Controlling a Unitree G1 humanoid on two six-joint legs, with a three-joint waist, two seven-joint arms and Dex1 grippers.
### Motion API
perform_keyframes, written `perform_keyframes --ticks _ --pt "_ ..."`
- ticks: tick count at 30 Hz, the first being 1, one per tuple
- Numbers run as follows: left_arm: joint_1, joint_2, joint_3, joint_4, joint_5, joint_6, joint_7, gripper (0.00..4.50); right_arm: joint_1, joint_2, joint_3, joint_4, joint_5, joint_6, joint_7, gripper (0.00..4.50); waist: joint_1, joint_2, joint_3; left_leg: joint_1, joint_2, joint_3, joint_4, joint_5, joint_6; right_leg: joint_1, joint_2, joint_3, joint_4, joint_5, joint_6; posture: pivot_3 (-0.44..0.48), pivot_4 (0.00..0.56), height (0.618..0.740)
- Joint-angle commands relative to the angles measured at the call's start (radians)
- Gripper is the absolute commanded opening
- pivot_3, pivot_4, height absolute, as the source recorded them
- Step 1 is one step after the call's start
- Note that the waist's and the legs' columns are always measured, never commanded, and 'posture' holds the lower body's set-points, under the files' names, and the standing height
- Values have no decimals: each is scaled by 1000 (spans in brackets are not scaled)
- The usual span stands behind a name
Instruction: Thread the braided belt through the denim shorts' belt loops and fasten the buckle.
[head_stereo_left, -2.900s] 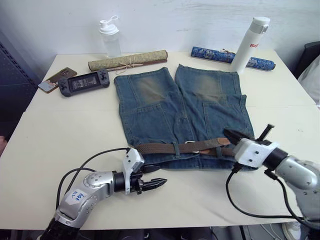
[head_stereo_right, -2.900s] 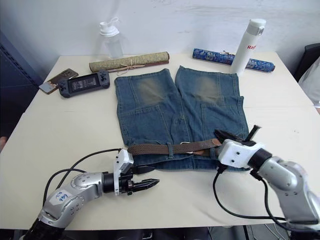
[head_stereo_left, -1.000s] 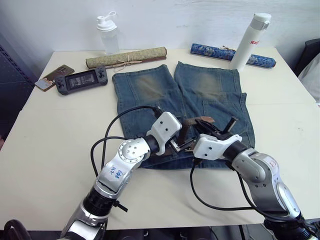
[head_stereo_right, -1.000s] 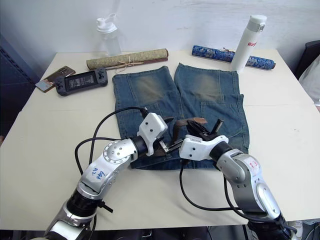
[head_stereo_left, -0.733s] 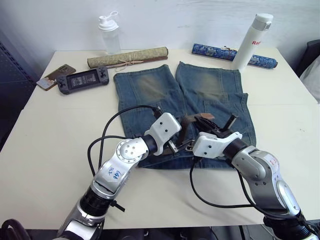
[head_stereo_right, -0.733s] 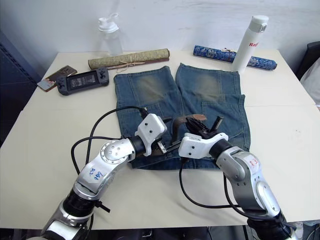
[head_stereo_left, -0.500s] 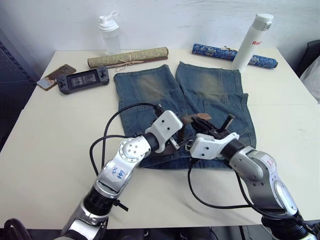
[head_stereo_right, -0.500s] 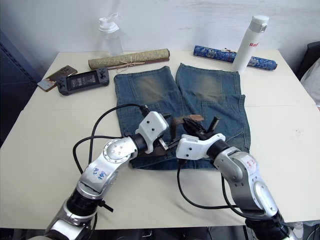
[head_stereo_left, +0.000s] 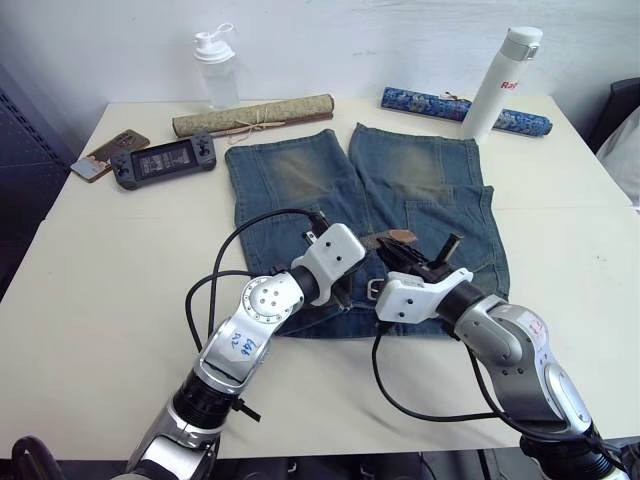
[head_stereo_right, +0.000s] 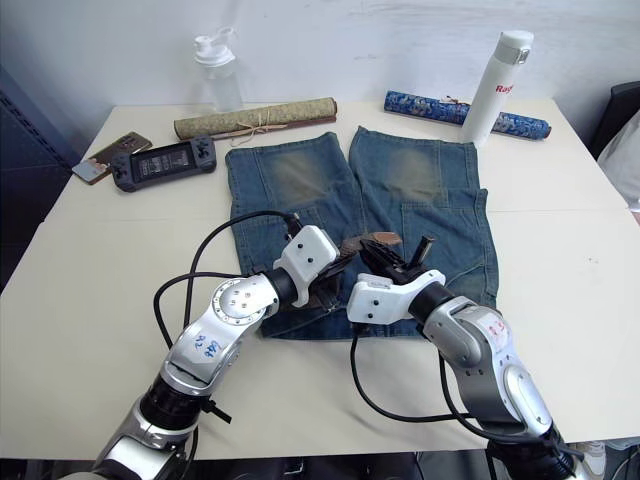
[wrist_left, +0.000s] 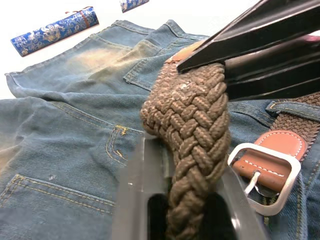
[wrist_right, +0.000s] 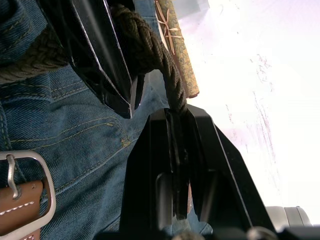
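At waistband of denim shorts (head_stereo_left: 400, 190): left gripper (wrist_left: 172, 165) and right gripper (wrist_right: 175, 150) both clamped on raised free end of braided belt (wrist_left: 192, 125). Buckle (wrist_left: 267, 172) lies flat just beside. Step: fastening. Next, judged: feed tip through buckle frame.
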Motion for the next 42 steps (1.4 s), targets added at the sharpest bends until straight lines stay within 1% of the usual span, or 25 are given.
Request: perform_keyframes --ticks 1,4,9,10,11,12,13,14,15,19,22,26,28,32,37,40,41,42 --pt "-16 -9 3 -25 14 -36 -7 36 6 31 -14 -52 23 29 8 0 0 0 0 0 0 0 0 0 0 0 0 0 0 0 0 0 150 717" --pt "-12 -19 9 -21 9 -39 -10 36 11 50 -21 -56 45 64 27 0 0 0 0 0 0 0 0 0 0 0 0 0 0 0 0 0 150 717" --pt "-5 -48 35 -16 -18 -19 -11 36 1 71 -72 -72 94 119 20 0 0 0 0 0 0 0 1 0 0 0 0 0 1 0 0 0 150 717" --pt "-2 -54 42 -14 -26 -15 -12 0 -3 78 -87 -79 109 132 17 845 0 0 0 0 0 0 1 0 0 0 0 0 1 0 0 0 150 717" --pt "4 -67 55 -11 -46 -4 -14 0 -8 86 -110 -85 132 151 16 1164 1 0 0 0 0 0 1 0 0 0 0 0 1 0 0 0 150 717" --pt "8 -76 65 -10 -60 4 -16 0 -11 91 -125 -89 147 164 17 1631 1 0 0 0 0 0 1 0 0 0 0 0 1 0 0 0 150 717" --pt "8 -77 71 -4 -68 8 -22 0 -6 89 -150 -99 189 180 39 2158 1 0 0 0 0 0 1 0 1 0 -1 0 2 0 0 0 150 717" --pt "10 -85 85 1 -83 18 -26 0 -1 90 -183 -113 237 201 57 2591 1 0 0 0 0 0 2 0 1 0 -1 0 2 0 0 0 150 717" --pt "10 -97 105 7 -102 35 -24 0 5 89 -221 -132 293 233 83 3146 1 0 0 0 0 0 2 0 1 0 -1 0 2 0 0 0 150 717" --pt "13 -129 166 21 -172 83 -31 0 40 67 -340 -196 483 382 179 3146 1 0 0 0 0 0 2 0 1 1 -1 0 2 0 0 0 150 717" --pt "14 -146 191 24 -210 112 -39 0 58 61 -393 -228 582 464 205 3146 1 0 0 0 0 -1 2 -1 2 1 -1 0 2 0 0 0 150 717" --pt "40 -210 282 1 -353 143 -61 0 83 104 -466 -280 819 781 243 3146 0 0 0 0 0 -1 2 -1 2 1 -1 0 2 0 0 0 150 717" --pt "57 -229 327 -22 -435 158 -81 0 74 98 -461 -289 877 875 237 3146 0 0 0 0 0 -2 2 -1 2 1 -1 0 2 0 0 0 150 717" --pt "114 -193 379 -54 -560 191 -151 0 62 51 -426 -262 906 933 203 3146 -2 0 0 0 0 -1 2 -1 2 1 -2 0 1 0 0 0 150 717" --pt "155 -135 383 -82 -607 204 -167 0 74 30 -387 -232 925 919 165 3146 0 0 0 0 -1 -1 2 -1 2 1 -2 0 -1 0 0 0 150 717" --pt "154 -133 381 -76 -612 203 -138 0 74 42 -351 -211 924 899 128 2386 1 0 0 0 -2 -1 3 -1 3 1 -3 0 -1 0 0 0 150 717" --pt "152 -132 379 -74 -612 201 -133 0 74 44 -339 -205 923 893 118 1848 1 0 0 0 -2 -1 3 -2 3 1 -3 0 -1 0 0 0 150 717" --pt "148 -137 378 -69 -612 199 -125 0 74 60 -324 -199 928 889 103 1474 0 0 0 0 -2 -1 3 -2 3 1 -3 0 -1 0 0 0 150 717"
